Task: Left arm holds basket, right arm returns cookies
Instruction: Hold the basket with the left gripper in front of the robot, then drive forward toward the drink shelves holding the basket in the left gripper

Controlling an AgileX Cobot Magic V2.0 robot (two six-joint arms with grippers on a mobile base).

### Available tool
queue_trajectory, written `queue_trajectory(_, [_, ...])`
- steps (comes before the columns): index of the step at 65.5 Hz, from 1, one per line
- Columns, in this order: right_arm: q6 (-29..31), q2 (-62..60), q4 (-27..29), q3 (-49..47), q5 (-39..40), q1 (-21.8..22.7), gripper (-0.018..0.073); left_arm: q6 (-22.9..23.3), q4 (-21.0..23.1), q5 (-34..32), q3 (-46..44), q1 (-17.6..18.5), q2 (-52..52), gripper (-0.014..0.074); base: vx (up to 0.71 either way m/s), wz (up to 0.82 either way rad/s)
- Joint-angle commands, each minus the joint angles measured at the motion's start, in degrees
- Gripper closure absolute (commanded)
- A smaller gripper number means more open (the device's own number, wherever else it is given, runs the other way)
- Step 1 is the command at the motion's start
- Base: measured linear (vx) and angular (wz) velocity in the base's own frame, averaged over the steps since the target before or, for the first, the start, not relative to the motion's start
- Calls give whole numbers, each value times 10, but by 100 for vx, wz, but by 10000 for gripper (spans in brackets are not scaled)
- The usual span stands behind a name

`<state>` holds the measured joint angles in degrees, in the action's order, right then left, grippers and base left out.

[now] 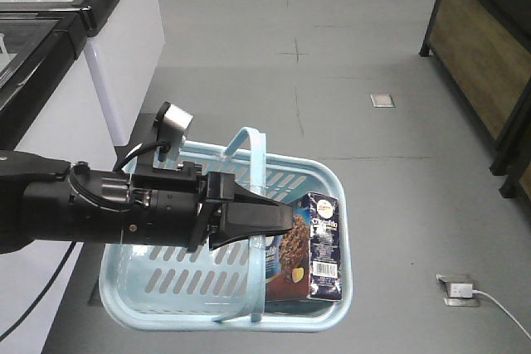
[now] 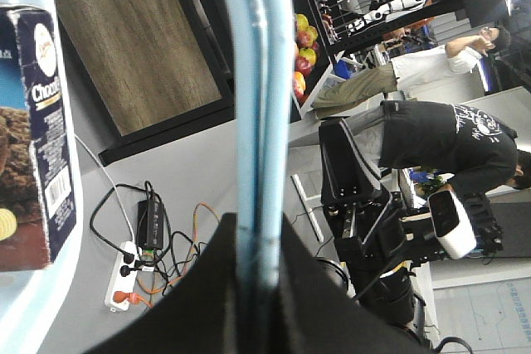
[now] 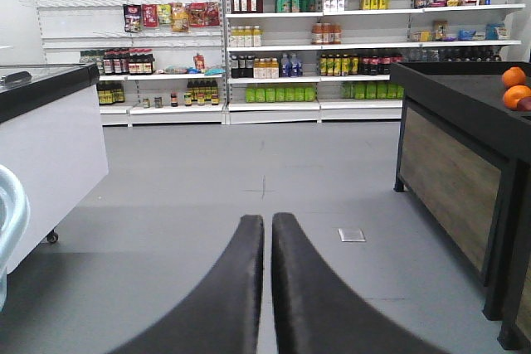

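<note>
The light blue basket hangs above the grey floor. My left arm reaches in from the left, and my left gripper is shut on the basket's two hoop handles. In the left wrist view the handles run up from between the black fingers. The navy cookies box stands upright inside the basket at its right end; it also shows in the left wrist view. My right gripper is shut and empty, level above the floor, away from the basket.
A white chest freezer stands at the left. Dark wooden display stands are at the right, with oranges on one. Stocked shelves line the far wall. A power strip lies on the floor. People stand behind.
</note>
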<state>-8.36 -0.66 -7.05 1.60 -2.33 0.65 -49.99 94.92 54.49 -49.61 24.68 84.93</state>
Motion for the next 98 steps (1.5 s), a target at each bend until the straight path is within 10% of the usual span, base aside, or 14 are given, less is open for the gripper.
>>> queue_trajectory(1, [4,-7,-4,10,41,-1,568,-12,70,32,-21,4,-24,599,0,0])
queue_trajectory(98, [4,-7,-4,10,41,-1,568,-12,70,32,-21,4,-24,599,17,-3])
